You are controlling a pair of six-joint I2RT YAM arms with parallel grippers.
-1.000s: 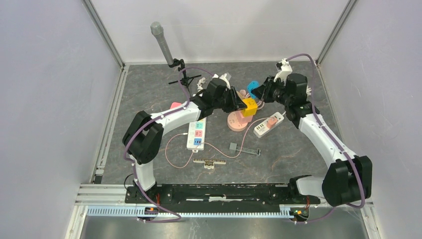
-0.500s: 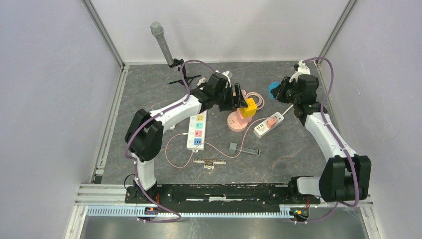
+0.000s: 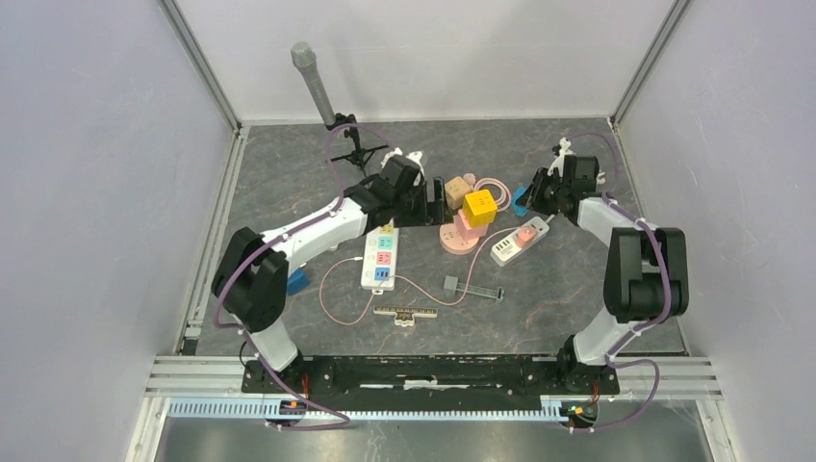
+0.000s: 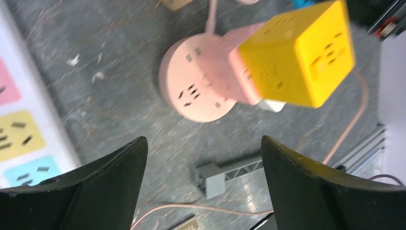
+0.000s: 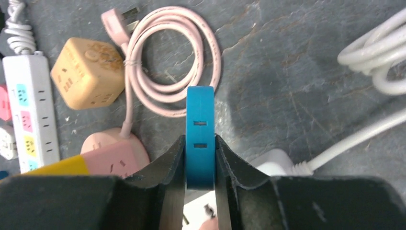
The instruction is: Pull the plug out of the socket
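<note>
The right end effector [image 5: 200, 143] is clenched on the blue plug [image 5: 200, 108], which is apart from the yellow cube [image 4: 299, 52] stacked on the pink socket [image 4: 189, 93]. The left end effector [image 4: 203, 146] hangs released over the worktop [image 4: 119, 96], near that socket.

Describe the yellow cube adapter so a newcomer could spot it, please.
Near the middle of the grey table lies a round pink socket base. A pink block stands on it, carrying the yellow cube adapter. Unlike the tan cube behind, it is yellow and raised.
</note>
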